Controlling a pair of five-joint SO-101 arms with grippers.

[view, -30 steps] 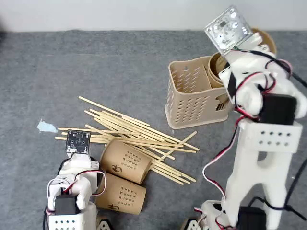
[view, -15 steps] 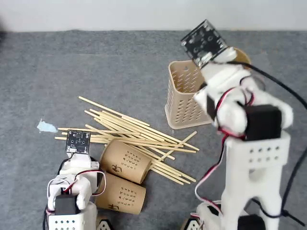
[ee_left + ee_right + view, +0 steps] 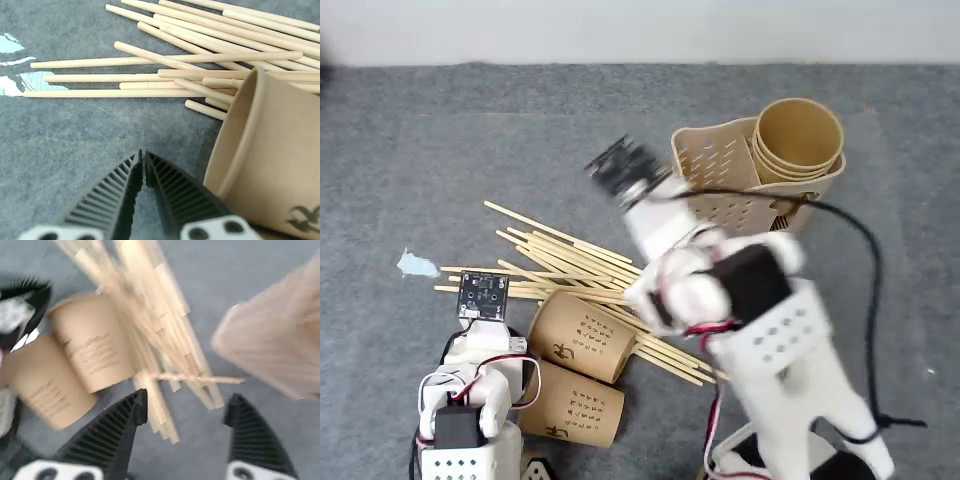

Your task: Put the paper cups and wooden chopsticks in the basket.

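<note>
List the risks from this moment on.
1. The chopsticks lie crossed in a heap; the open right pincer above them may grab several or scatter them.
2. Some sticks rest against the upper lying cup, so pulling them could roll it.
3. The stacked cups fill one end of the basket, leaving less room.
</note>
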